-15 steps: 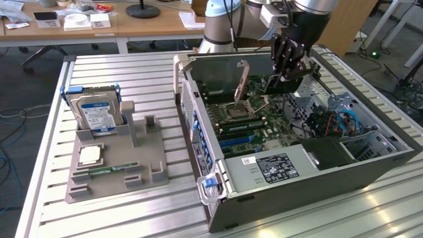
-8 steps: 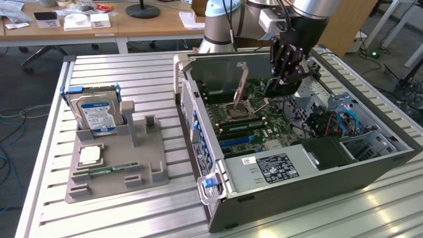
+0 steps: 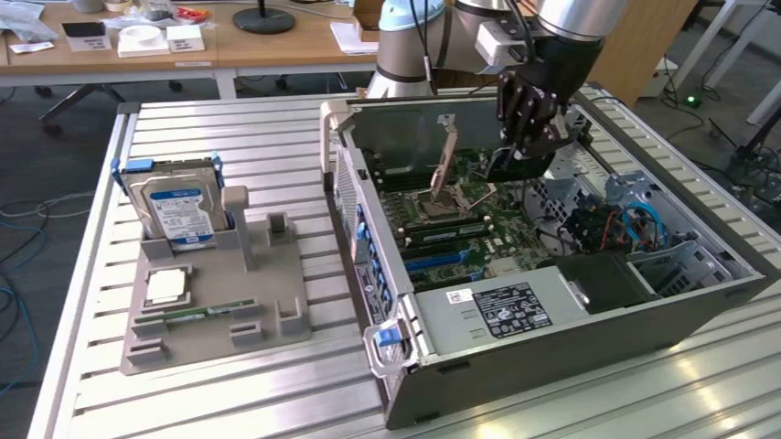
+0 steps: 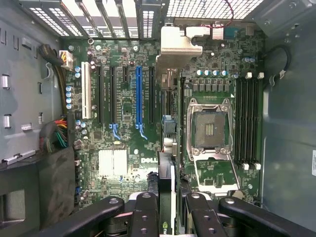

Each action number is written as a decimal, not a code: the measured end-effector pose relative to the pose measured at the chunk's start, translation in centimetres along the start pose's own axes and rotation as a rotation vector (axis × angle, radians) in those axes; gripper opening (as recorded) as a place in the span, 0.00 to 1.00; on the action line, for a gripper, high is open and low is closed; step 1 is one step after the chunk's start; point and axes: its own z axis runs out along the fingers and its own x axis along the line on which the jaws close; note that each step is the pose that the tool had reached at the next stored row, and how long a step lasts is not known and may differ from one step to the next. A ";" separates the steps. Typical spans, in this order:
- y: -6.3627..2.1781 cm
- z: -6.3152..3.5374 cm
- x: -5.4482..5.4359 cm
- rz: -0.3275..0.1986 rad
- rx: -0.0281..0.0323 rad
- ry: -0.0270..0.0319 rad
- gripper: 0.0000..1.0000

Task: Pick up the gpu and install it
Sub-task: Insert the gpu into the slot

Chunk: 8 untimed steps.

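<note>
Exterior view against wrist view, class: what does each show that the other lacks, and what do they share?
Exterior view adds the hard drive standing in the gray holder on the slatted table. Wrist view adds the DELL logo and white slot. Both show the CPU socket and the gripper shut on the gpu above the motherboard.

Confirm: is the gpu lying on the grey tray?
No, the gripper holds the gpu above the motherboard inside the case.

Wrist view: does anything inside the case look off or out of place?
Nothing spilled or broken. One oddity: the CPU socket is empty, its load plate standing raised, near the gpu that the gripper holds edge-on above the motherboard.
</note>
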 end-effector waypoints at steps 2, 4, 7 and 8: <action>0.09 0.09 0.0 0.000 0.0002 -0.0006 0.26; 0.24 0.22 0.0 0.000 0.0001 -0.0003 0.26; 0.40 0.53 0.0 0.000 0.0001 -0.0003 0.26; 0.43 0.67 0.1 0.000 0.0001 -0.0002 0.26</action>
